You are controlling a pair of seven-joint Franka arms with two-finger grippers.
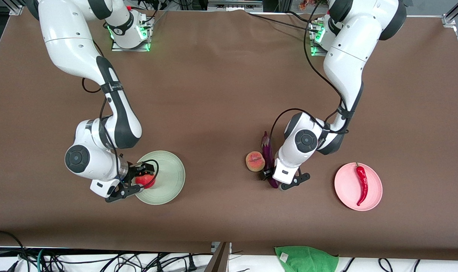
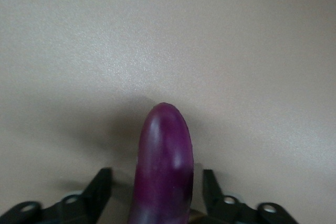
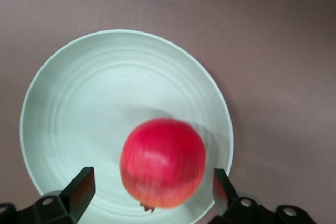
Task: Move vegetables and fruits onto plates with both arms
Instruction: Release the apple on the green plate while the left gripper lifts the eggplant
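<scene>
My right gripper (image 1: 142, 177) hangs open over the mint green plate (image 1: 171, 172). The red pomegranate (image 3: 163, 162) sits below its spread fingers (image 3: 81, 190), on the plate (image 3: 105, 98). My left gripper (image 2: 156, 188) is down over the purple eggplant (image 1: 267, 150), open, its fingers (image 2: 210, 184) straddling the eggplant's rounded end (image 2: 164, 145) without touching it. The peach (image 1: 255, 161) lies on the table beside the eggplant. The red chili pepper (image 1: 361, 184) lies on the pink plate (image 1: 346, 187) toward the left arm's end.
A green cloth (image 1: 306, 258) lies at the table's edge nearest the front camera, with cables (image 1: 100, 260) along that edge. Brown tabletop stretches between the two plates.
</scene>
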